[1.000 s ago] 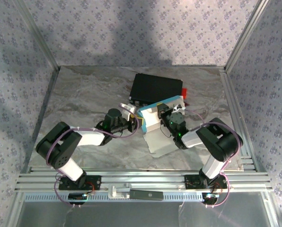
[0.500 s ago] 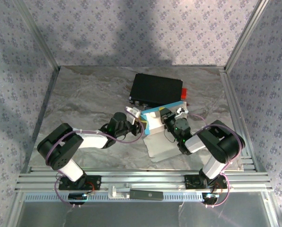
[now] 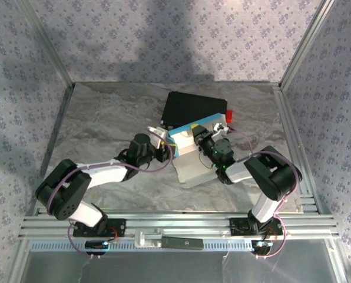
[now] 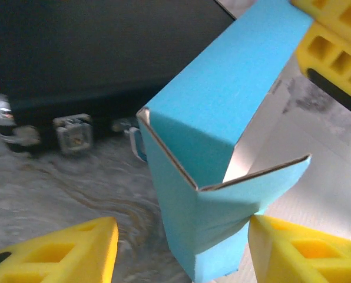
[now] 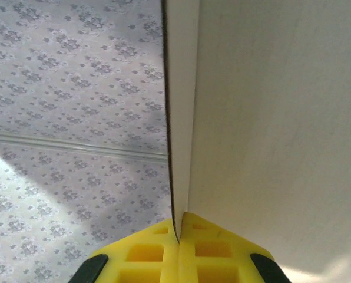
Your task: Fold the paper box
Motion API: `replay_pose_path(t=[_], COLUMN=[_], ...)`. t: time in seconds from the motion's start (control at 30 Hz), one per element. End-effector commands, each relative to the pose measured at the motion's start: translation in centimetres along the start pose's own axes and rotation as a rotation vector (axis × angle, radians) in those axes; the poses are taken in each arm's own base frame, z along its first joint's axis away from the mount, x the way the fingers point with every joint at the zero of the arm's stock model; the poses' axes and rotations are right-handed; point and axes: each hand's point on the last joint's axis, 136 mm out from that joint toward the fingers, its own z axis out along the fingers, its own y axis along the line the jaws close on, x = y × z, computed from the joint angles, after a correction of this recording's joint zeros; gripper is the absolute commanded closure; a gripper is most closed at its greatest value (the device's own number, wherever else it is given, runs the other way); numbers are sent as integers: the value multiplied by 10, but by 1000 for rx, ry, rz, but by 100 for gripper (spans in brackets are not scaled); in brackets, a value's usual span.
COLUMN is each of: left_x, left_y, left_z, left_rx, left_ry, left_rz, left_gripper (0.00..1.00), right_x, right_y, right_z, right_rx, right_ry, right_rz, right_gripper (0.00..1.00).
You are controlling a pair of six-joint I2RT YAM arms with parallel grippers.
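The paper box [image 3: 190, 168] stands half-formed on the table [image 3: 105, 124], right of centre and just in front of the black case [image 3: 196, 109]. In the top view its cyan wall runs from near-left to far-right, which is its long axis. A white panel spreads from that wall toward the arms' bases. The folded cyan corner points at the left arm. In the left wrist view that corner sits between the fingers of the left gripper [image 4: 181, 250]. They stand well apart, one just beside a flap and the other clear of the card. The right gripper [image 5: 178, 244] is pinched together on the thin edge of a white panel. The left arm looks better placed to work that corner, approaching along the box's length.
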Motion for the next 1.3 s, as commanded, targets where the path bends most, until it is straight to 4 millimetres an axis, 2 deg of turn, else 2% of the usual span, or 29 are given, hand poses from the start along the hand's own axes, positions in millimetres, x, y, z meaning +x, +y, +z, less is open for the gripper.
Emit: replay_pose_path(t=[0.0,0.13,0.33,0.43,0.57,0.93,1.0,1.07,1.2,1.27], left_x=[-16,-11,1,2,3,20,21,17,-6,-23], left_y=[3,-2,4,4,1,-5,-6,-5,3,7], left_z=[-5,-3,-4,-6,-9,-15,-17,-18,-28,-41], left_rx=[8,32,7,8,13,12,13,3,-28,-44], left_ry=[1,33,47,46,59,88,87,78,17,-27], left_rz=[13,23,21,23,31,46,45,39,-32,-75], left_gripper=[38,38,38,36,34,35,35,35,32,28], right_x=[11,13,21,21,21,25,27,25,20,16], right_y=[10,-7,-27,-33,-51,-76,-78,-74,-40,-24], right_z=[8,2,-12,-20,-30,-44,-45,-37,-9,4], right_rx=[-40,-1,50,68,117,190,194,179,77,30], right_ry=[46,66,104,110,114,120,127,126,109,99], right_rz=[-42,-70,-121,-142,-148,-168,-177,-168,-142,-137], right_gripper=[100,100,100,100,100,100,100,100,100,100])
